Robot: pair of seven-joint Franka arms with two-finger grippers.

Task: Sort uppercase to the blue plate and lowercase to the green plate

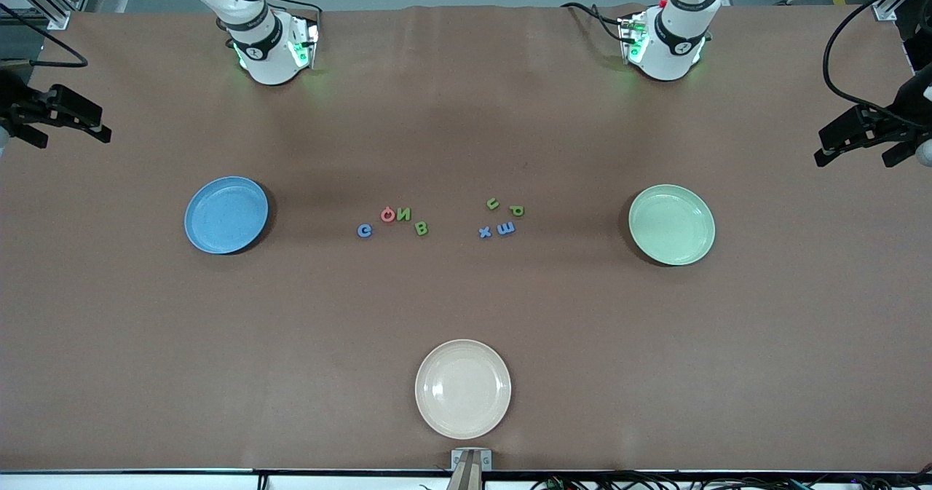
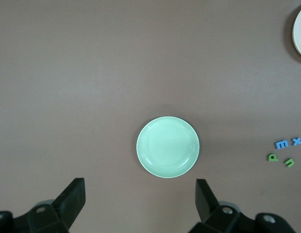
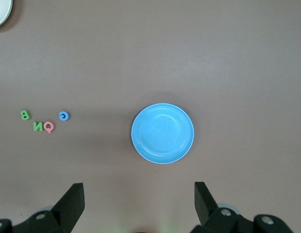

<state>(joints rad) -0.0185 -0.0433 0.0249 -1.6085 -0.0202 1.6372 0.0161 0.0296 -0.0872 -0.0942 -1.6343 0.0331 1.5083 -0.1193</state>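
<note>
Four uppercase letters lie mid-table: blue G [image 1: 364,231], red Q [image 1: 388,215], green N [image 1: 404,213], green B [image 1: 421,228]. Beside them, toward the left arm's end, lie the lowercase green u [image 1: 493,203], green p [image 1: 516,211], blue x [image 1: 485,232] and blue m [image 1: 505,228]. The blue plate [image 1: 226,215] [image 3: 162,133] and the green plate [image 1: 671,224] [image 2: 168,146] hold nothing. My right gripper [image 3: 138,187] [image 1: 73,139] hangs open high over the table by the blue plate. High by the green plate, my left gripper [image 2: 140,182] [image 1: 853,162] is open too.
A cream plate [image 1: 463,389] sits bare near the table's front edge, nearer to the front camera than the letters. Both arm bases stand along the table's back edge. Brown tabletop lies between the letters and each plate.
</note>
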